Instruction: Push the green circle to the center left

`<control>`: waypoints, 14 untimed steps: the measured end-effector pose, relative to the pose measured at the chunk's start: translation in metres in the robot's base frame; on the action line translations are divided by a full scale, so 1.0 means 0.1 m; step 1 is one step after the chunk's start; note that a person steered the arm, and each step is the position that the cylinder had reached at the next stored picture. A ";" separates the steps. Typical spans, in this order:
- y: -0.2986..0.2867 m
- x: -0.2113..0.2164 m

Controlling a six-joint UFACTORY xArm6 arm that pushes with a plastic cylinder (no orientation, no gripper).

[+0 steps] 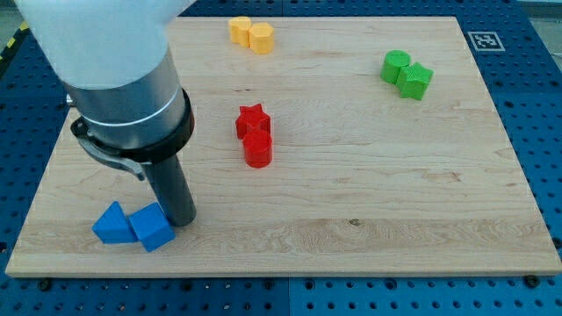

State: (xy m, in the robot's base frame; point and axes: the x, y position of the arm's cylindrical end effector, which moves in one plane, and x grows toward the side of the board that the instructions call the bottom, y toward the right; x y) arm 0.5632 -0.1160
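Currently, the task has not visibly begun: the green circle (395, 65) sits near the view's top right of the tabletop (369, 202), well apart from the center-left zone it must reach.

At the view's left, my tip (182, 219) rests at the lower left of the tabletop, touching or just beside the right-hand blue block (153, 227); a second blue block (112, 224) lies against that one on its left. No hand is fitted to this arm, only the rod, so nothing is grasped or released.

Toward the middle, a red star (252, 119) and a red circle (258, 149) stand touching each other. Above them, near the top edge, two yellow blocks (251, 34) sit together.

At the view's right, the green circle touches a second green block (415, 81), shape unclear.

Remaining work, as judged: the tip must cross the tabletop, get to the right of the green circle, and push it leftward, avoiding the red pair on the route.
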 end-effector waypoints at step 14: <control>0.30 -2.54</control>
State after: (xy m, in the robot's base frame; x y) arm 0.3094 -0.0864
